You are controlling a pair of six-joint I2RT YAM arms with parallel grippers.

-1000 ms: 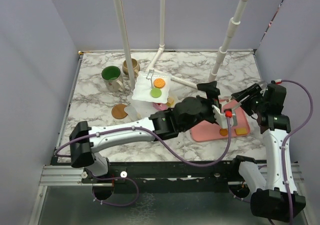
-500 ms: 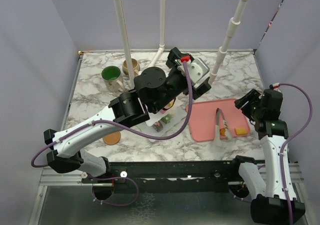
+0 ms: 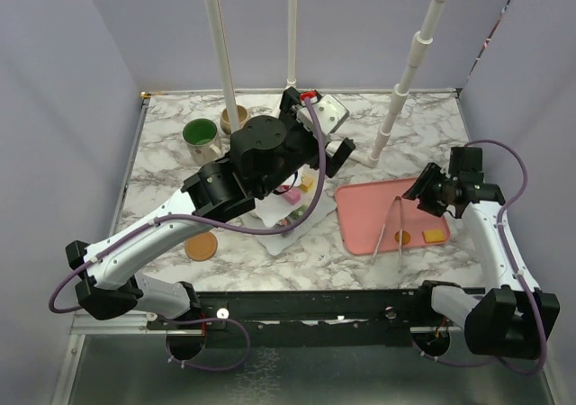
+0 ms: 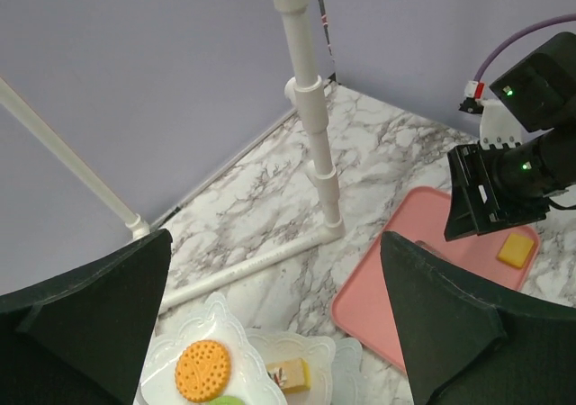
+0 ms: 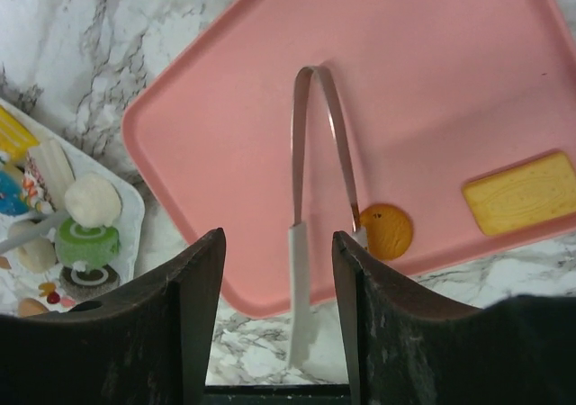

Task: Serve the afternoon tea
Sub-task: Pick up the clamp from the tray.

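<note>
The white tiered stand (image 3: 290, 221) is mostly hidden under my left arm. Its top plate (image 4: 171, 369) carries an orange biscuit (image 4: 202, 371), and a yellow cake (image 4: 290, 374) lies one tier down. My left gripper (image 3: 328, 157) (image 4: 274, 333) hangs open above the stand, holding nothing. Small pastries (image 5: 81, 229) sit on the bottom plate. My right gripper (image 3: 423, 192) (image 5: 277, 333) is open above the right side of the pink tray (image 5: 432, 81). Metal tongs (image 5: 310, 153) lie loose on the tray beside an orange biscuit (image 5: 385, 231) and a yellow biscuit (image 5: 520, 193).
A green-lined mug (image 3: 200, 135) and a beige mug (image 3: 236, 117) stand at the back left. One brown coaster (image 3: 201, 245) lies near the front left. White pipe legs (image 3: 400, 90) rise from the back of the marble table (image 3: 162, 189), with a base pipe (image 4: 261, 265) lying on it.
My left arm has swung from the pink tray back over the stand. The tongs, upright earlier, now lie flat on the tray. My right gripper shifted left over the tray.
</note>
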